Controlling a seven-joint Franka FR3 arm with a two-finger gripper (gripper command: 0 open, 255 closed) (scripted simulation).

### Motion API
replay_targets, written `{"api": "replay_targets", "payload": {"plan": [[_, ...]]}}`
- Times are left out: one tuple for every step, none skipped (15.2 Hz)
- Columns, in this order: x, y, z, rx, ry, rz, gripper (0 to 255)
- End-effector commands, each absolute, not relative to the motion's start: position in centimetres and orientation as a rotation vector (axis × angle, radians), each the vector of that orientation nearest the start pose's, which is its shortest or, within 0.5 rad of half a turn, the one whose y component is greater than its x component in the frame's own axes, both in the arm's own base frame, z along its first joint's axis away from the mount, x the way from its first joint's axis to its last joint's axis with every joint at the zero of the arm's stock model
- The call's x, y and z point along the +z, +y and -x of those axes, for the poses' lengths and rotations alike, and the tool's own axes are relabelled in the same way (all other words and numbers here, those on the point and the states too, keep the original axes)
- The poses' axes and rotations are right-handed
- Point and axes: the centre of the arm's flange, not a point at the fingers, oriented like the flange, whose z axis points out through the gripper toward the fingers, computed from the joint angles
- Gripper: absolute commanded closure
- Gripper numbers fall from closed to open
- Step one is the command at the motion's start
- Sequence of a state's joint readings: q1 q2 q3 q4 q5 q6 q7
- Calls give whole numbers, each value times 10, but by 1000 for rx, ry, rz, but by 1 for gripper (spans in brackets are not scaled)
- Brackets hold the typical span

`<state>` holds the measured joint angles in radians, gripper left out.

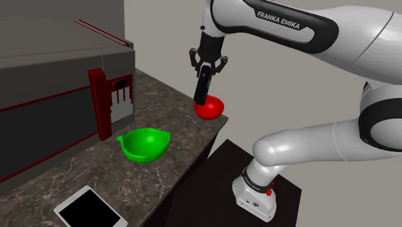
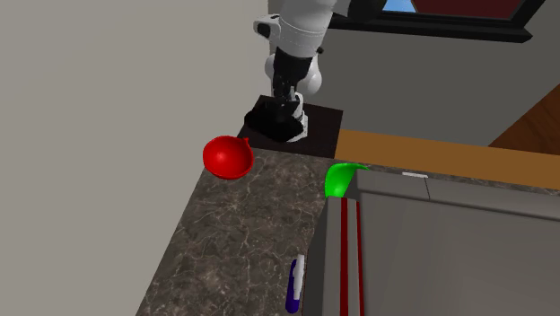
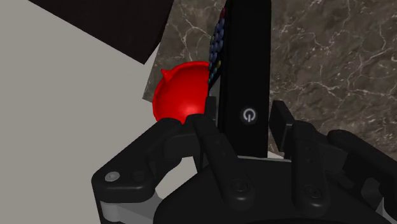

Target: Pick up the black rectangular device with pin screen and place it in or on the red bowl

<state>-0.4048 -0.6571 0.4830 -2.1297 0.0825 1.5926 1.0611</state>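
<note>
My black gripper is shut on a long black rectangular device that hangs upright from the fingers, its lower end just above the red bowl. In the wrist view the device runs straight out from the gripper, showing a power symbol and small coloured buttons along one side. The red bowl lies beside and below it, at the counter's edge. From the second exterior view the red bowl sits at the corner of the marble counter, partly over the edge.
A green bowl stands mid-counter beside a grey cabinet-like block with red trim. A white-framed tablet lies near the front. A blue pen-like object lies by the block. The dark stand adjoins the counter edge.
</note>
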Motion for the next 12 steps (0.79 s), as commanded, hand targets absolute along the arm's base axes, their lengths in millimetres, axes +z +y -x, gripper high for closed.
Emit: {"api": "replay_targets", "payload": {"plan": [[628,66,-366,-257,1659,2827,255],[630,53,-368,-257,1659,2827,255],[632,40,-369,-257,1659,2827,255],[634,27,-370,-257,1659,2827,255],[636,14,-372,-257,1659,2827,255],[638,1,-373,-257,1659,2827,255],[640,-12,-374,-257,1659,2827,255],[642,-25,-376,-257,1659,2827,255],[644,-38,-377,-257,1659,2827,255],[646,-52,-379,-257,1659,2827,255],[641,-52,-379,-257,1659,2827,255],[636,-52,-379,-257,1659,2827,255]]}}
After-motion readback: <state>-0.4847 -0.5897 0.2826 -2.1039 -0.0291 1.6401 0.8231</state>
